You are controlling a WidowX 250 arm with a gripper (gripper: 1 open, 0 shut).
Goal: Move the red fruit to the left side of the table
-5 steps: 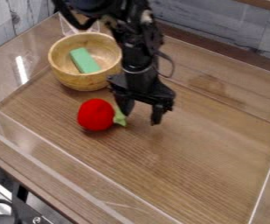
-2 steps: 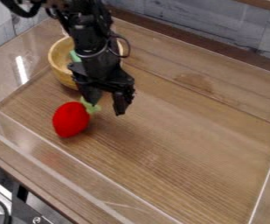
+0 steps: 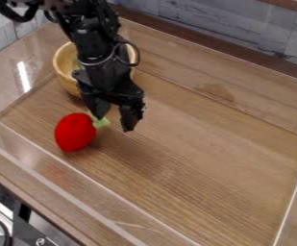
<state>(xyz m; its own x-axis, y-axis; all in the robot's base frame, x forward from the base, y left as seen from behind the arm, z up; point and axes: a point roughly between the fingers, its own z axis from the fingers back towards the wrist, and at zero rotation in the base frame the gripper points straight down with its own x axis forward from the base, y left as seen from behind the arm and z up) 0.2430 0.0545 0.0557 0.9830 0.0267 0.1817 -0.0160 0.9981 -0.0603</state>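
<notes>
red fruit (image 3: 74, 133) on table (image 3: 215, 144), left part; gripper (image 3: 113, 113) open beside it
we see wooden bowl (image 3: 68, 63) behind arm

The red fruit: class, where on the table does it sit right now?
The red fruit lies on the table in the left part of the camera view, just below the wooden bowl and beside the open gripper.

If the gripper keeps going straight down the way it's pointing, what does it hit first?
Probably the bare table. The open gripper points almost straight down just right of the red fruit; depth is unclear, so a finger might graze its leaf.
</notes>
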